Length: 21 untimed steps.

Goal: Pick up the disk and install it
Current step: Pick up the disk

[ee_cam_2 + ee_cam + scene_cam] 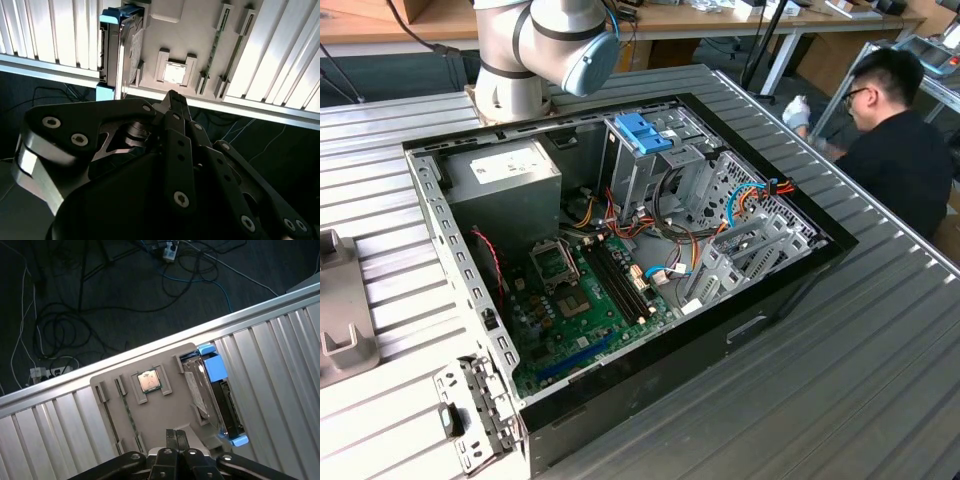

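Note:
The disk point(211, 390) is a grey metal drive in a light blue carrier. It stands on edge in a slot of a grey parts tray point(160, 415), and in the second wrist view the disk point(121, 50) sits at one end of that tray point(195, 35). My gripper point(175, 434) hovers above the tray, shut with nothing between its fingers. It is off to one side of the disk and not touching it. In the second wrist view the gripper point(171, 96) sits over the tray's edge by the table rim.
The tray also holds a processor chip point(148, 380) and thin memory sticks point(127, 412). The open computer case point(620, 260) lies mid-table, with a blue-latched drive cage point(645, 132) at its back. A person point(900, 150) sits at the exterior view's right. Cables cover the floor point(100, 300).

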Each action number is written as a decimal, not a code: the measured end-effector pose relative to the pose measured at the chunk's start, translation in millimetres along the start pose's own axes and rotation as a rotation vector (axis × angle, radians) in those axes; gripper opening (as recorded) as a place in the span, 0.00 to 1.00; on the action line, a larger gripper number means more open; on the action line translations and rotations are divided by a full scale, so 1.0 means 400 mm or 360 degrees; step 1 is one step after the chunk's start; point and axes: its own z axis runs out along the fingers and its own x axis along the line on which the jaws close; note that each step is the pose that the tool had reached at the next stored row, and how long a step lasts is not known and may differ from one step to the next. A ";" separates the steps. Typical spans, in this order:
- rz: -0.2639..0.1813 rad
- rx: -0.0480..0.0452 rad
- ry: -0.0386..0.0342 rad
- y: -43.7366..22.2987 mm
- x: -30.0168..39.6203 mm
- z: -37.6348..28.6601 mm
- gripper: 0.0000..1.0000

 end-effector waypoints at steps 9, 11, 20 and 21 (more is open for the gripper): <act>-0.0068 -0.0002 0.0003 0.000 0.000 0.000 0.10; -0.0084 -0.0002 0.0004 0.000 0.000 0.000 0.10; -0.0158 -0.0004 0.0007 0.000 0.000 0.000 0.10; -0.0168 -0.0004 0.0007 0.000 0.000 0.000 0.10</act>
